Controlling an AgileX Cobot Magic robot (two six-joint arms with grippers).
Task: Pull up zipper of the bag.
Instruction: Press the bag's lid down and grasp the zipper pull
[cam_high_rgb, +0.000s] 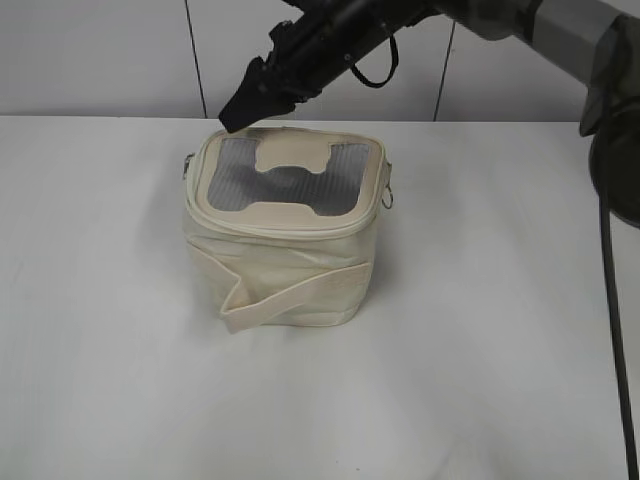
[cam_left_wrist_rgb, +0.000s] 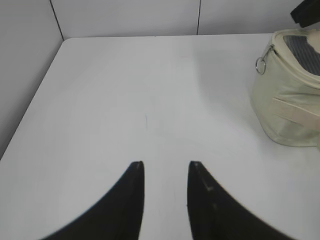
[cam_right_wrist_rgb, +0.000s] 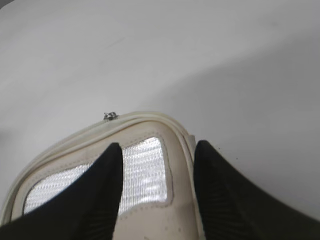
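Standing near the middle of the white worktop (cam_high_rgb: 120, 330) is the bag (cam_high_rgb: 285, 260), upright on its base, its wide cream strap (cam_high_rgb: 290, 300) hanging across the front. The lid with its grey mesh window (cam_high_rgb: 235, 180) faces up, and the zipper (cam_high_rgb: 290, 228) runs round the lid edge, with a silver ring pull (cam_high_rgb: 386, 198) at the right side and another at the left. From the upper right a dark arm reaches down so that the right end effector (cam_high_rgb: 240, 112) hovers at the lid's rear left corner; in its wrist view the fingers (cam_right_wrist_rgb: 107, 175) are parted, straddling that corner, gripping nothing. The left end effector (cam_left_wrist_rgb: 166, 172) hangs over bare worktop well left of the bag, its jaws moderately apart and empty.
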